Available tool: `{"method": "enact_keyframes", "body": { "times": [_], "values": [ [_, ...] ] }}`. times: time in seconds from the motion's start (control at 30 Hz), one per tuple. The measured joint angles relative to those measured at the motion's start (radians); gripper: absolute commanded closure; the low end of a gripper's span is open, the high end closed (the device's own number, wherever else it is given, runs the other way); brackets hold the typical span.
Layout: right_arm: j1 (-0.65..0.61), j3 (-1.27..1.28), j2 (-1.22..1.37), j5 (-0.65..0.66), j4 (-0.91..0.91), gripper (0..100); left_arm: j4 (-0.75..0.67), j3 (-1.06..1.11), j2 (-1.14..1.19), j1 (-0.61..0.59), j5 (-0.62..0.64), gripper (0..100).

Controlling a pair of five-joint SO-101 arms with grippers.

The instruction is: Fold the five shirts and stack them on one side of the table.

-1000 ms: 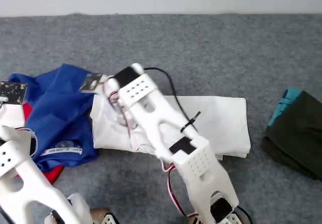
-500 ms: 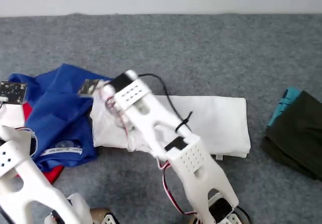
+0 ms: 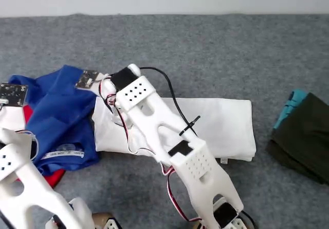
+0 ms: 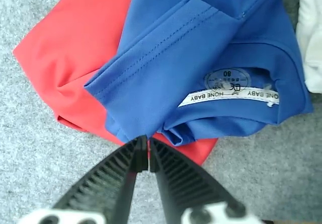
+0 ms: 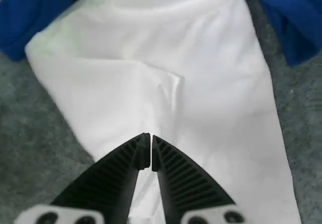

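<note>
As the grey table (image 3: 205,49) runs back to a pale wall, a folded white shirt (image 3: 226,121) lies flat near its middle. A rumpled blue shirt (image 3: 56,110) sits at the white one's left end, touching it. At the right edge, well apart from both, a dark green shirt (image 3: 303,136) lies folded on a teal one (image 3: 290,105). A red shirt (image 3: 54,176) lies under the blue shirt, showing past its near edge. The right arm (image 3: 169,136) stretches from the near edge across the white shirt, with its wrist over that shirt's left end. The left arm (image 3: 20,182) stands at the near left corner. The right gripper (image 5: 146,151) hangs over the white shirt, jaws together and holding nothing. The left gripper (image 4: 143,153) hangs over the spot where the blue hem meets the red cloth, its jaws likewise together and empty.
</note>
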Motion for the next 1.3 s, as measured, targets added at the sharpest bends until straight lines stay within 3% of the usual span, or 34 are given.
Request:
{"method": "enact_keyframes", "body": {
  "times": [0.23, 0.4, 0.57, 0.9, 1.03, 1.3],
  "values": [
    [-0.006, 0.313, -0.14, -0.011, 0.0, 98.8, 0.0, 0.0, 0.0, 0.0, 0.0, 98],
    [0.098, 0.445, -0.141, 0.017, -0.017, 98.8, 0.0, 0.0, 0.0, 0.0, 0.0, 98],
    [0.184, 0.465, -0.066, 0.046, -0.081, 98.8, 0.0, 0.0, 0.0, 0.0, 0.0, 98],
    [0.115, 0.288, -0.064, 0.051, -0.002, 98.8, 0.0, 0.0, 0.0, 0.0, 0.0, 98],
    [0.123, 0.269, -0.144, -0.018, 0.0, 98.8, 0.0, 0.0, 0.0, 0.0, 0.0, 98],
    [0.302, 0.545, -0.434, -0.123, 0.0, 98.5, 0.078, -0.054, 0.0, 0.0, 0.0, 98]
  ]
}}
